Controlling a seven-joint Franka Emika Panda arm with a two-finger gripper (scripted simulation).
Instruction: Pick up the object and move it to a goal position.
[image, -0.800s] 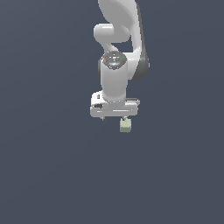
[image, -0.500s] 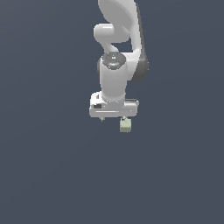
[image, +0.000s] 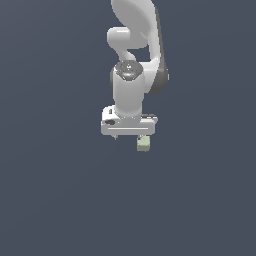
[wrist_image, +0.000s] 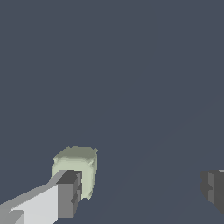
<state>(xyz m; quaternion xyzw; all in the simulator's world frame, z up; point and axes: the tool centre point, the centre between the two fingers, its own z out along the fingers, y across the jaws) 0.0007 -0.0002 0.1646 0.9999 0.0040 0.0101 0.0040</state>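
The small, matte, pale grey-green cube (wrist_image: 75, 169) sat beside one finger (wrist_image: 69, 194) of the wide-spread jaws (not between them).

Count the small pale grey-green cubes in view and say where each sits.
1. The small pale grey-green cube sits below the white gripper bar, beside one grey fingertip. No others are visible.

- You see a pale grey-green cube (image: 143, 144), plain and matte.
- Your arm (image: 131, 75) is glossy white with dark grey joints.
- The end effector (wrist_image: 140, 192) shows white fingers tipped with dark grey pads (wrist_image: 69, 194).
- The tabletop (image: 60, 200) is uniform slate blue-grey.
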